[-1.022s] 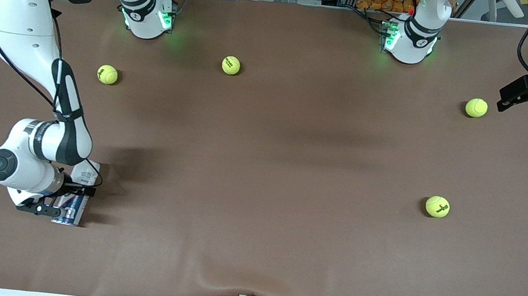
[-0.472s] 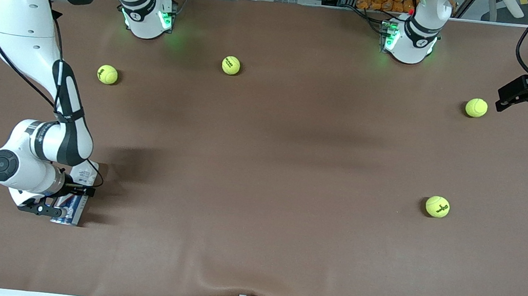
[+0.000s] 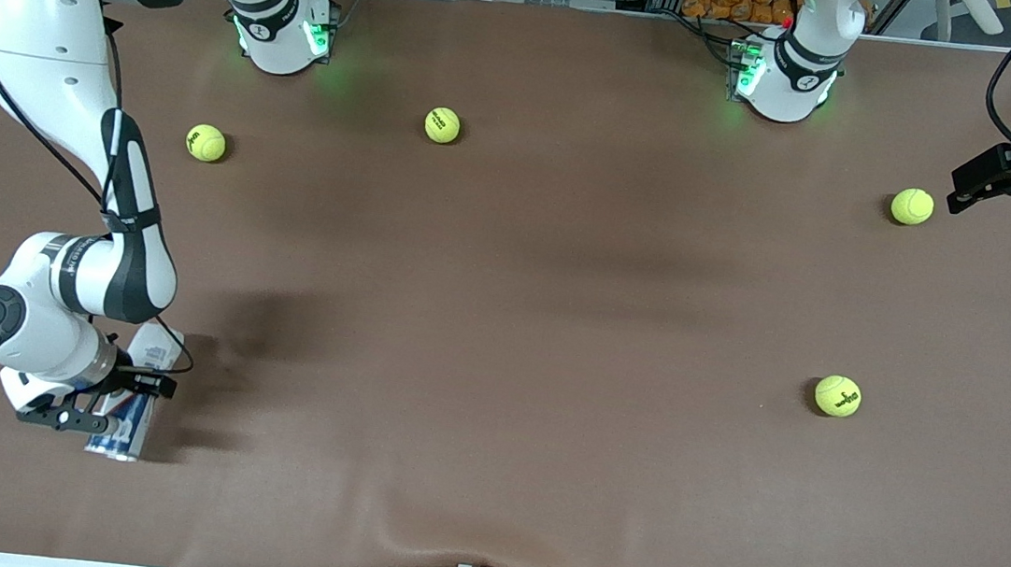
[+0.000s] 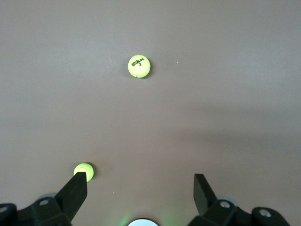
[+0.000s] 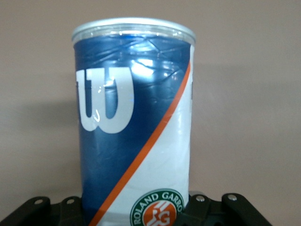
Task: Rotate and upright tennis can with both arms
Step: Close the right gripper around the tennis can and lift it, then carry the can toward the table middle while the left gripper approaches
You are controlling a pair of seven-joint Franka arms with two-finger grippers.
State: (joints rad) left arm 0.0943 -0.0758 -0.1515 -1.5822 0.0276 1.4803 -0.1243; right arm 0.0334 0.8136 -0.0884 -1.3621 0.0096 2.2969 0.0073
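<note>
The tennis can, with a navy and white label, is held just above the mat near the right arm's end of the table, closer to the front camera than any ball. My right gripper is shut on its middle, one finger on each side. In the right wrist view the tennis can fills the frame, with a white "W", an orange stripe and a clear rim, clamped in the right gripper. My left gripper hangs open and holding nothing over the left arm's end of the table. In its own view the left gripper has bare mat between its fingers.
Several yellow-green tennis balls lie loose on the brown mat: one near the right arm's elbow, one between the bases, one beside the left gripper, one nearer the front camera. Two balls show in the left wrist view.
My right gripper has closed on the tennis can and carried it a little toward the front camera. The left arm has hardly moved.
</note>
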